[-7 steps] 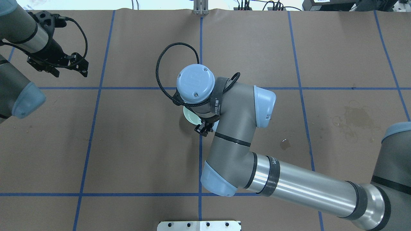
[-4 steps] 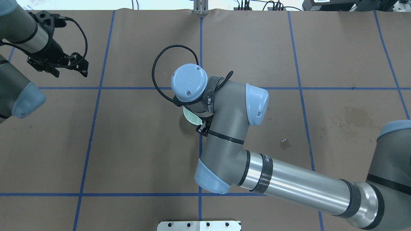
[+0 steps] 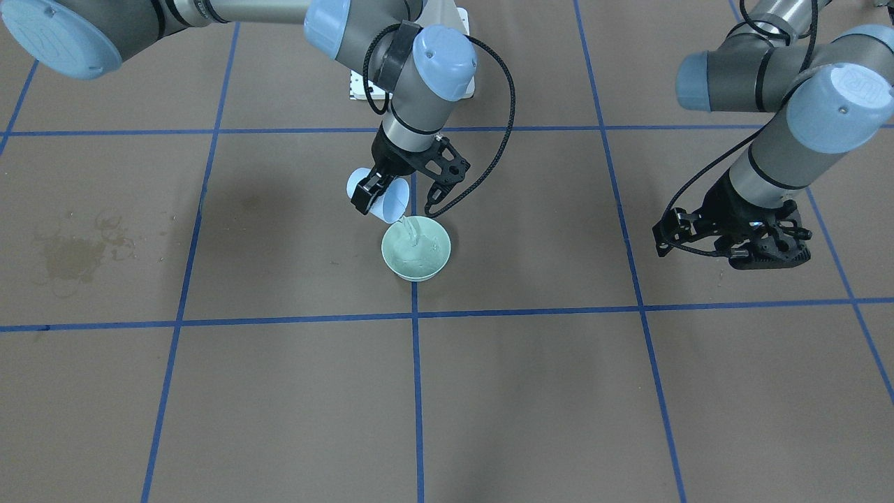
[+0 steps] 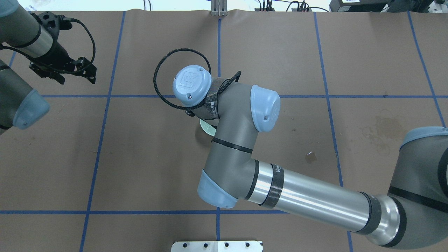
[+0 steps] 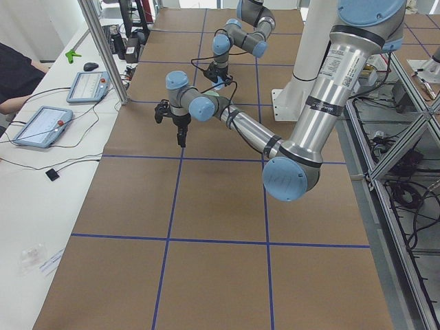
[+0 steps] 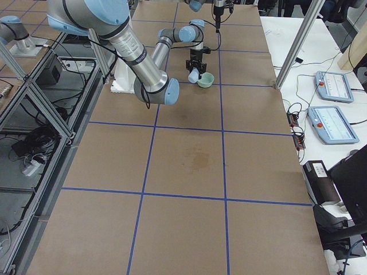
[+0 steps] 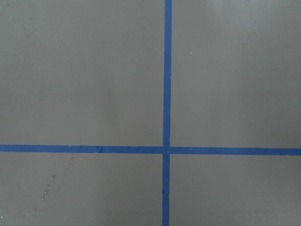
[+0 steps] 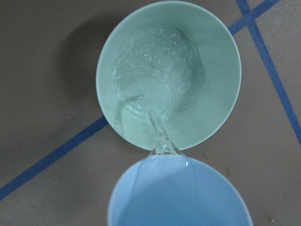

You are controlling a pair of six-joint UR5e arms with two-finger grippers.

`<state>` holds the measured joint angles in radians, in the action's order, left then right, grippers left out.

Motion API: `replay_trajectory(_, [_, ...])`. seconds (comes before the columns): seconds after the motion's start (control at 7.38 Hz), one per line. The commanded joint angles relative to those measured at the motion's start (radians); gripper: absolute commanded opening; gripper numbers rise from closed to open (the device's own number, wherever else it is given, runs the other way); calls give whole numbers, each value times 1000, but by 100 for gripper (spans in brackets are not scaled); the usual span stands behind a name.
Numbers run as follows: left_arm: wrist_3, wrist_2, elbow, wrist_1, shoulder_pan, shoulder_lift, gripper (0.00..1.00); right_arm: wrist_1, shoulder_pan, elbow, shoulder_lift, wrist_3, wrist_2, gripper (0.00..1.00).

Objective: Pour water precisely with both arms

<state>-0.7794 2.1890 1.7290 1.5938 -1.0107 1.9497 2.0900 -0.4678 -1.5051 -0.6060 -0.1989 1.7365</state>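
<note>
**One thin stream, one small bowl**

Your right pincer (image 3: 376, 197) was clamped on the pale blue cup (image 8: 178, 197). The cup was tipped so the water (image 8: 159, 134) ran off its lip as a narrow, glassy rope into the mint-green bowl (image 8: 222, 52) just below. That bowl sat on the brown surface (image 3: 279, 391) on a blue tape line, near a crossing, with a rippled, bubbly pool in its bottom. To pour well, you needed a steady tilt, the lip kept over the bowl's inside, and a slow ease back so nothing dribbled down the cup's smooth side. Both vessels looked hard, glossy and round. Your left pincer (image 3: 740, 241) hung well apart with nothing seen in it; it was wide open.
</note>
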Motion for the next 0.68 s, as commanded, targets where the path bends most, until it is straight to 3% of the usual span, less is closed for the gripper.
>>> replay_trajectory(0.0, [-3,0,1,0,1,0,100,-5,0,0,3,3,-8,0])
replay_trajectory(0.27, [-3,0,-2,0,1,0,100,-55,-2,-23,-3,-14,-9,0])
replay_trajectory(0.54, [-4,0,0,0,1,0,100,-271,-6,-93,-104,-94,-11,0])
